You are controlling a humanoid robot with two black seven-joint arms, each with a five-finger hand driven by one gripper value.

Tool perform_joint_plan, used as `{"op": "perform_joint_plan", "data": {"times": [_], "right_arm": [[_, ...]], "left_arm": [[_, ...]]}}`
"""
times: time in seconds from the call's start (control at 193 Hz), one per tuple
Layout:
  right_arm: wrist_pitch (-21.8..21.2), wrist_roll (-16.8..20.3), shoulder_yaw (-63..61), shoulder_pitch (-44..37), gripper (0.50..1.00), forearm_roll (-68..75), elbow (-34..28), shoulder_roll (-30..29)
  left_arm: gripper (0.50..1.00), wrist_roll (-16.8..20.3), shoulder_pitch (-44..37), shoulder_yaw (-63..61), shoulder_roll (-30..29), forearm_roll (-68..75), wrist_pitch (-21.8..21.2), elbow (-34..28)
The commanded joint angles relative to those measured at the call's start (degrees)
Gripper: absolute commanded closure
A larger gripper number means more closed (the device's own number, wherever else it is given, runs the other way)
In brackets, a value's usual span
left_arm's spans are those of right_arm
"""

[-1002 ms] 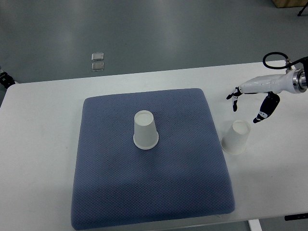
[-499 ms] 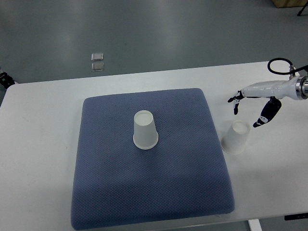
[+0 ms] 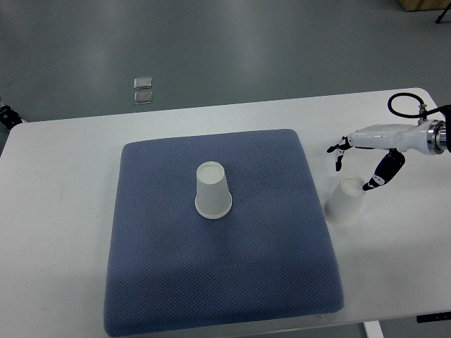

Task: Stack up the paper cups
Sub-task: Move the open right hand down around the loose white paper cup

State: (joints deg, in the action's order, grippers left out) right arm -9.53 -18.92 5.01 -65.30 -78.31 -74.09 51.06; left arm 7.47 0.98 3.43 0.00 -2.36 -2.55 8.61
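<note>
Top view: right hand point(image 3: 366, 151), fingers spread and grasping nothing, poised just above an inverted paper cup point(image 3: 344, 201) on the white table point(image 3: 63, 211). A second inverted cup point(image 3: 213, 189) stands on the blue mat point(image 3: 211, 282). Forearm cut off at right edge.

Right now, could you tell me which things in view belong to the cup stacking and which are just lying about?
Part of the job:
- cup on the mat, upside down
- cup on the table, upside down, beside the mat's right edge
- right hand, fingers spread above that cup, holding nothing
- blue mat

Just lying about:
- two small clear squares on the floor beyond the white table
</note>
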Motion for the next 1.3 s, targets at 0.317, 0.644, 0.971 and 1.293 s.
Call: {"op": "perform_joint_plan", "data": {"times": [0.317,0.644,0.971,1.293], "right_arm": [[1.3,0.0,0.1,2.1,0.585,-0.2,0.0,-1.0],[3.4,0.0,0.2,4.0,0.585,-0.7,0.1,-2.0],[5.5,0.0,0.2,5.4,0.585,-0.8,0.8,-3.1],[6.0,-0.1,0.3,7.3,0.589,-1.3,1.0,-3.4]], "left_arm": [[0.5,0.0,0.0,0.0,0.0,0.0,0.0,0.0],[0.5,0.0,0.1,0.0,0.0,0.0,0.0,0.0],[0.5,0.0,0.0,0.0,0.0,0.0,0.0,0.0],[0.5,0.0,0.0,0.0,0.0,0.0,0.0,0.0]]}}
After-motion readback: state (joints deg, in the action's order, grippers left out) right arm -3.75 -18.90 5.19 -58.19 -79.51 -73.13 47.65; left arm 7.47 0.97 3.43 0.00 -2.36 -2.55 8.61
